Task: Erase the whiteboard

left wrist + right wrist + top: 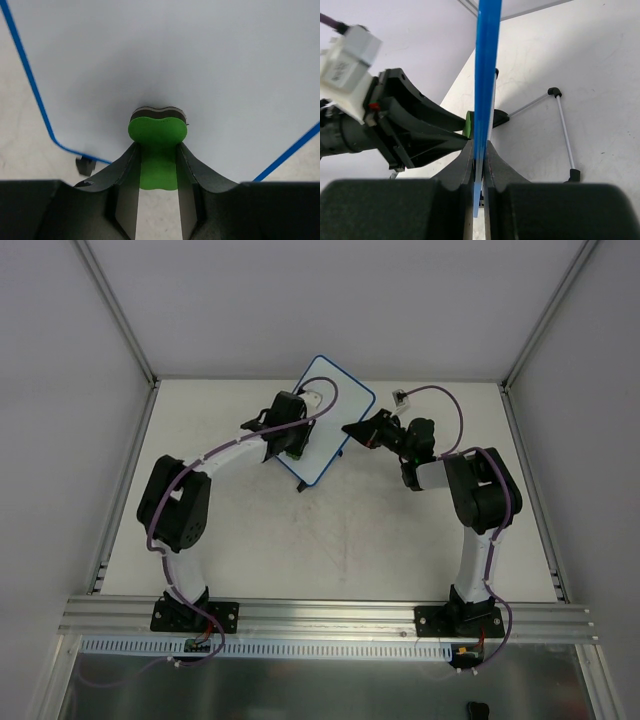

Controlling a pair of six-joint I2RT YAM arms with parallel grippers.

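Observation:
The whiteboard (335, 390), white with a thin blue rim, stands tilted at the back middle of the table. My right gripper (352, 430) is shut on its right edge; the right wrist view shows the blue rim (485, 60) pinched between the jaws of that gripper (479, 150). My left gripper (293, 445) is shut on a green eraser (157, 132) with a dark pad, and presses it against the board's white face (175, 60). The face shows no marks in the left wrist view. The eraser also shows in the right wrist view (468, 125).
A thin wire stand (560, 115) with black ends lies on the table behind the board. One small black foot (85, 165) shows under the board's corner. Metal frame posts and grey walls bound the table; an aluminium rail (330, 615) runs along its near edge.

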